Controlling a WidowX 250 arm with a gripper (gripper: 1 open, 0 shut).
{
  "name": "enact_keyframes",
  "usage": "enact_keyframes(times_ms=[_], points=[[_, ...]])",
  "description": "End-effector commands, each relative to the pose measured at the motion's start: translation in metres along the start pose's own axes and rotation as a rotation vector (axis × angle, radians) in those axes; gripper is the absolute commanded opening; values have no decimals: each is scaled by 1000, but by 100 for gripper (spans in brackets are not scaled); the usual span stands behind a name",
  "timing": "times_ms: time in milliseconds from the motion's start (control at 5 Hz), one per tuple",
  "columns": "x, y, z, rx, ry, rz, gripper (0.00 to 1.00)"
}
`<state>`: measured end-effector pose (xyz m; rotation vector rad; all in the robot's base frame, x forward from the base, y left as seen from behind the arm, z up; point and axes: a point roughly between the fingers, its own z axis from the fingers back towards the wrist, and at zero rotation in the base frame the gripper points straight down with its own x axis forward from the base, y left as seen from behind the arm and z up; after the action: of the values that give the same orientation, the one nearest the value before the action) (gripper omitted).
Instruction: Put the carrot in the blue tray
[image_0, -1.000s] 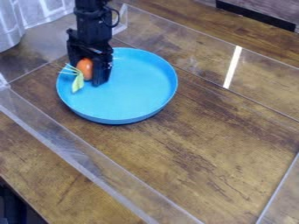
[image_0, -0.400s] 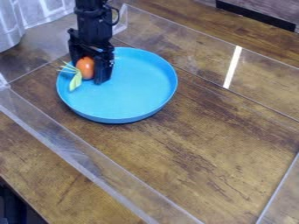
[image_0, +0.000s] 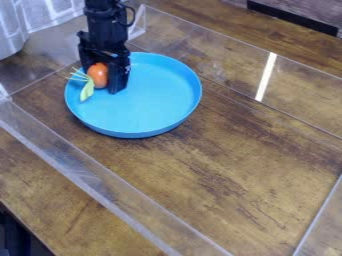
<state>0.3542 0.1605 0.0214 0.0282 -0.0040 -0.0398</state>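
Observation:
The blue tray (image_0: 150, 105) is a large round shallow dish on the wooden table, left of centre. The carrot (image_0: 95, 76), orange with a green leafy top pointing toward the tray's left rim, lies inside the tray at its far-left side. My black gripper (image_0: 102, 75) points straight down over it, open, with its fingers standing on either side of the carrot and low in the tray. The fingers hide part of the carrot, so I cannot tell whether they touch it.
A dark wooden table (image_0: 227, 180) with a transparent barrier rim along its left and front sides. A bright strip of light reflects on the wood to the right of the tray. A pale object sits at the top left corner.

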Motion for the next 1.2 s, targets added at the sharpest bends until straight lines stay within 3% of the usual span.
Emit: enact_keyframes(times_ms=[0,1000], points=[[-3,13,4,9,-18,22,100],[3,15,30,14,-49,12,100]])
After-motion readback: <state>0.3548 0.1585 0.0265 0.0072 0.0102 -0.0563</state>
